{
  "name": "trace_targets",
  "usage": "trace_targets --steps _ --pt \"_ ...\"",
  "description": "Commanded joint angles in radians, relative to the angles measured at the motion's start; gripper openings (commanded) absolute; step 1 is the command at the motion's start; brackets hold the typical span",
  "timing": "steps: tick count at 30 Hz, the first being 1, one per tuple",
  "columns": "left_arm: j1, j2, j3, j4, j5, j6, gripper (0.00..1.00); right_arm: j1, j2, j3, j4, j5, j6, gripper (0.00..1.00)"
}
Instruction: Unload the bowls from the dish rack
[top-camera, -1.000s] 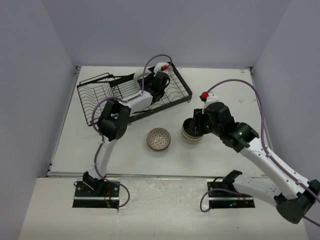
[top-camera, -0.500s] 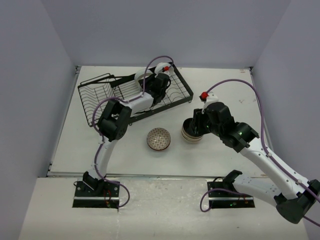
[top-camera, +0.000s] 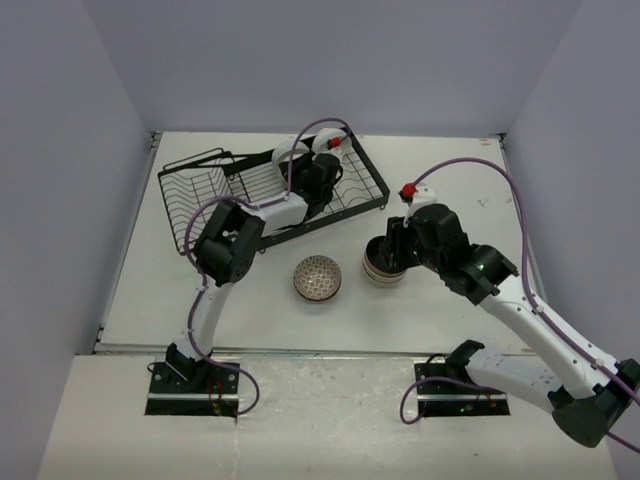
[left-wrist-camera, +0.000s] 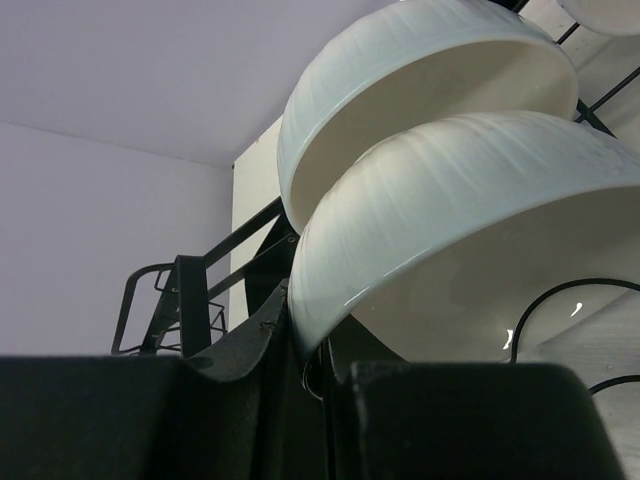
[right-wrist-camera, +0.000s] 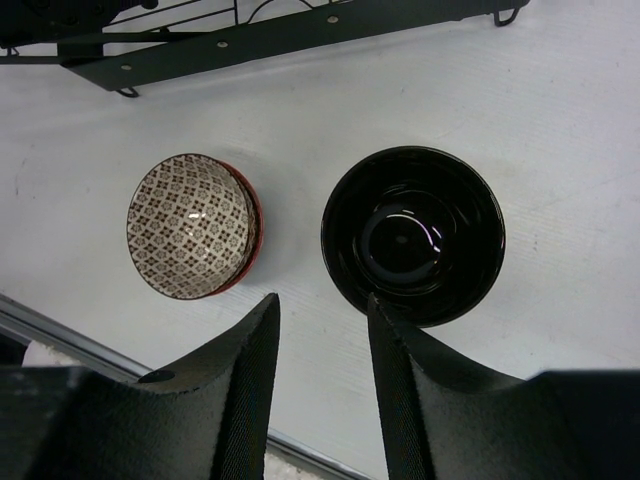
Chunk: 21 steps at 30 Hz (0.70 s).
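The black wire dish rack (top-camera: 200, 190) lies at the back left of the table. My left gripper (top-camera: 322, 165) reaches into its right part and is shut on the rim of a white bowl (left-wrist-camera: 470, 230); the rim sits pinched between the fingers (left-wrist-camera: 250, 340). A second white bowl (left-wrist-camera: 420, 70) stands just behind it. My right gripper (right-wrist-camera: 320, 305) hangs open and holds nothing, over a tan bowl with a dark inside (right-wrist-camera: 413, 235), to the right of a bowl with a patterned inside. From above, that tan bowl (top-camera: 380, 270) is partly hidden under the right wrist.
The patterned bowl (top-camera: 318, 278) sits mid-table, just in front of the rack's near edge (right-wrist-camera: 250, 40). Purple cables loop above both arms. Grey walls close off the left, back and right. The rack's basket section (left-wrist-camera: 190, 290) shows at the left of the left wrist view.
The left gripper and the rack have shifted slightly to the right and towards the front, and the white bowls with them. The right arm has stayed almost still.
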Motion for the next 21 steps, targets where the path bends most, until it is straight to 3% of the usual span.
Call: trace_targets --steps 1,11,21 --pt "-0.025 -0.136 0.001 0.240 -0.059 0.024 0.00 -0.004 0.003 -0.007 0.040 -0.019 -0.020 0.41" --pt "-0.033 -0.134 -0.055 0.496 -0.091 0.153 0.00 -0.004 0.011 -0.010 0.045 -0.027 -0.023 0.40" --pt "-0.059 -0.111 -0.030 0.532 -0.082 0.205 0.00 -0.005 0.018 -0.007 0.047 -0.031 -0.025 0.40"
